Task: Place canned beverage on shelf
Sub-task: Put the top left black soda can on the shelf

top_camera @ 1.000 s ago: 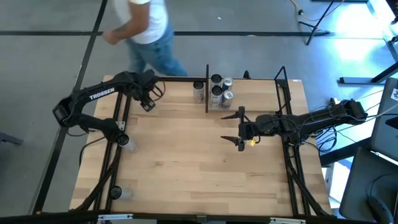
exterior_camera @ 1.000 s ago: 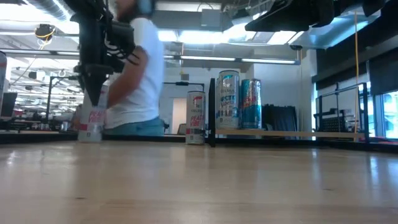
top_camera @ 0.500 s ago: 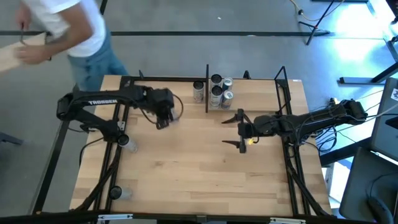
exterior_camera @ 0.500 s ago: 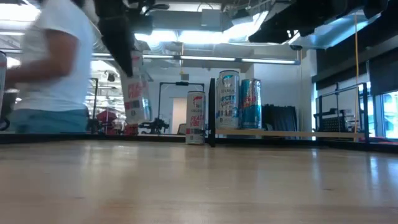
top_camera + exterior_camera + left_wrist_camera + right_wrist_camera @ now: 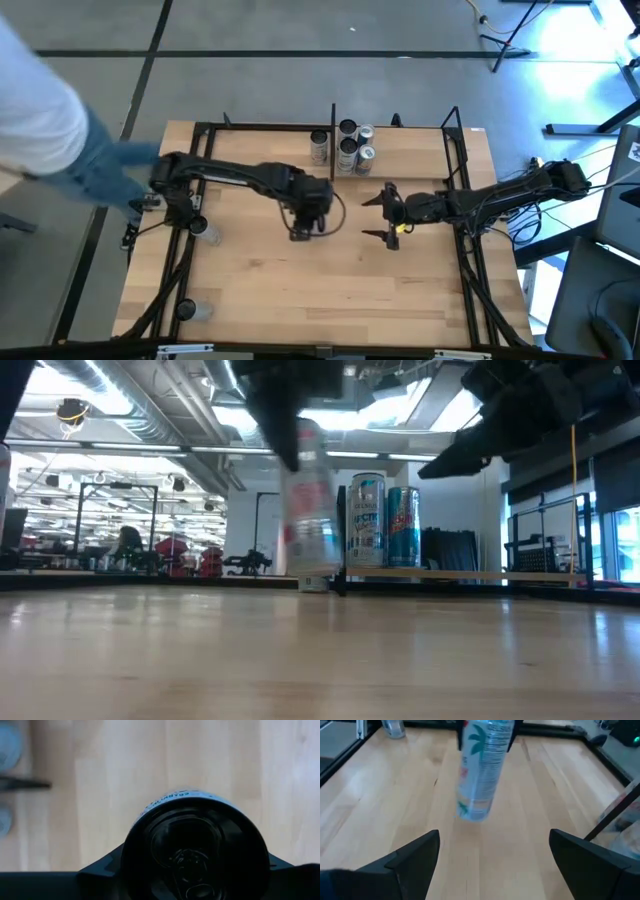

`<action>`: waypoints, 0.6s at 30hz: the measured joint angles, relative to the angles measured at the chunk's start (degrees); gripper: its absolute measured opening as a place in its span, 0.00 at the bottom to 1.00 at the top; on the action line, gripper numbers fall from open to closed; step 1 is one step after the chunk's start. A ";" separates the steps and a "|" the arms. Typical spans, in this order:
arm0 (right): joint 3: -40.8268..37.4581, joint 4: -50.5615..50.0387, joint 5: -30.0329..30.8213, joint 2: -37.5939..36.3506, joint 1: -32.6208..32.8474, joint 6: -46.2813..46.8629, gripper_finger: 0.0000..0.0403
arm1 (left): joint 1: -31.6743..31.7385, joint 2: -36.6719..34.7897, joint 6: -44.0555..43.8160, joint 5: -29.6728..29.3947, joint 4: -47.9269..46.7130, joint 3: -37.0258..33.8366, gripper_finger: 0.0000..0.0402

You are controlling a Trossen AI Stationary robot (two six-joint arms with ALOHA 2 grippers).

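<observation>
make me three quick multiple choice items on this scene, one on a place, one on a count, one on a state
1. Where is the left pincer?
A. over the table's middle
B. inside the shelf
C. off the table's left edge

2. How many cans stand in the shelf?
A. none
B. four
C. nine

3. What state is the right pincer in?
A. shut on a can
B. open and empty
C. shut on a cloth

Key: 1 A, the high view shows it mid-table, holding a can clear of the wood. 2 B, four can tops sit just right of the black divider, with another can left of it. 3 B, its fingers stand wide with only table between them.
</observation>
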 joint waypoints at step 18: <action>-1.67 1.11 0.00 0.02 -0.02 1.18 0.89 | -5.81 11.75 -5.93 -1.64 -0.81 9.58 0.63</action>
